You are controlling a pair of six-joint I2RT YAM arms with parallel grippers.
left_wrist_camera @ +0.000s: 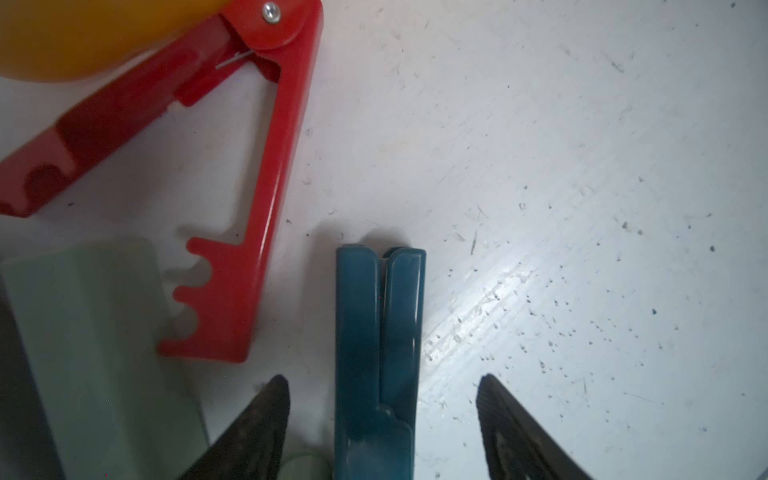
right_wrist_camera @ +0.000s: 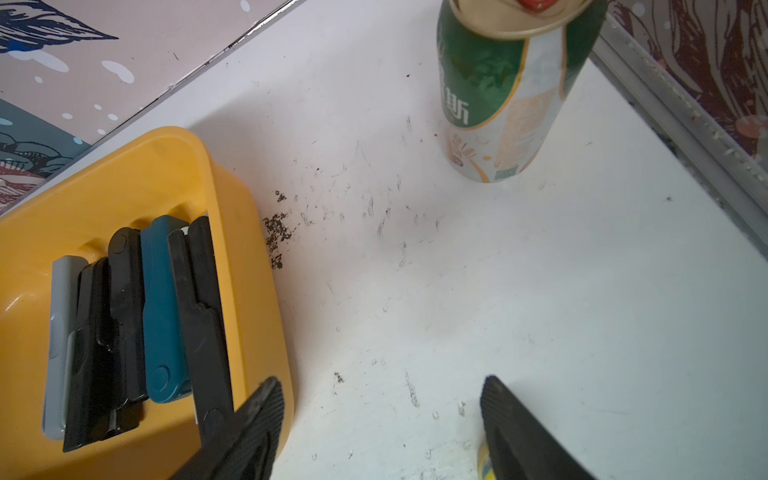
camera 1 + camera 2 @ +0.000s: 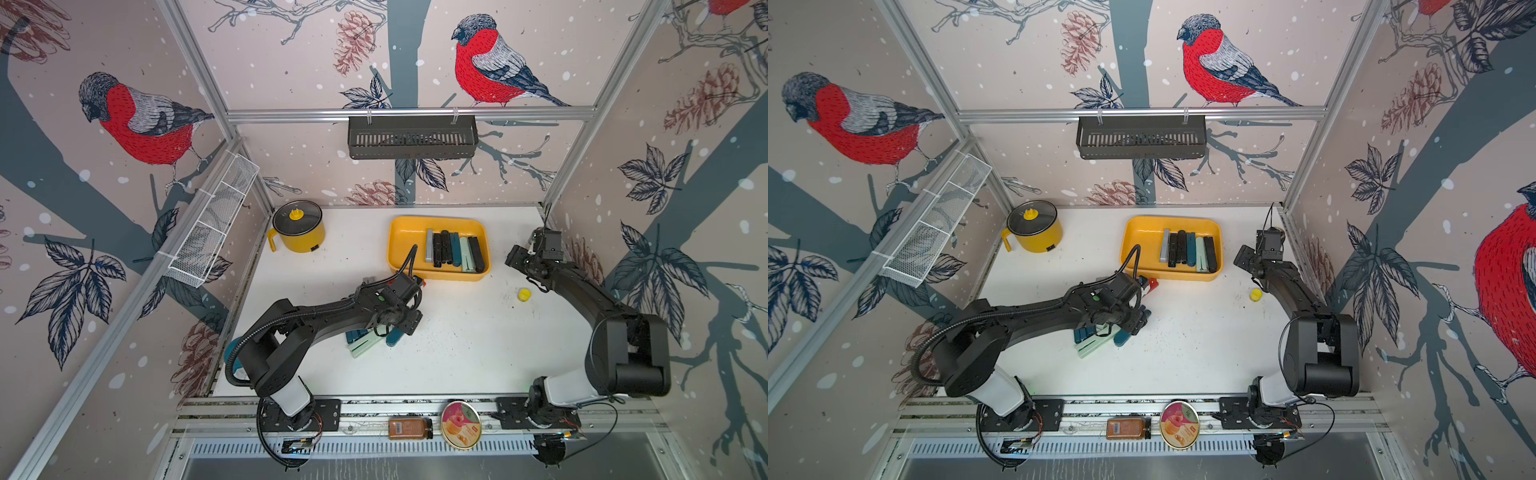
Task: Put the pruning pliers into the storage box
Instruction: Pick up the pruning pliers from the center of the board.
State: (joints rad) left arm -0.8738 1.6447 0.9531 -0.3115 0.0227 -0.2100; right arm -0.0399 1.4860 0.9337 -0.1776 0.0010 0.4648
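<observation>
The yellow storage box [image 3: 401, 241] [image 3: 1138, 237] [image 2: 124, 178] stands at the back middle of the table. Several closed pruning pliers [image 3: 455, 251] [image 2: 162, 307] lie in a row in it. My left gripper [image 3: 401, 328] [image 3: 1133, 326] [image 1: 382, 379] hangs open low over a loose pile. Its fingers straddle a closed teal pair [image 1: 378, 332] [image 3: 392, 338] with a gap on each side. A red pair [image 1: 270, 166] [image 3: 1152, 284] lies spread in a V by the box. A mint pair [image 1: 91, 332] [image 3: 365, 345] lies beside the teal one. My right gripper [image 3: 517, 255] [image 2: 382, 379] is open and empty just right of the box.
A yellow pot [image 3: 297, 232] stands at the back left. A black rack [image 3: 411, 137] and a white mesh basket [image 3: 212, 224] hang on the frame. A green can [image 2: 503, 95] stands near the right wall, a small yellow cap [image 3: 524, 294] below my right gripper.
</observation>
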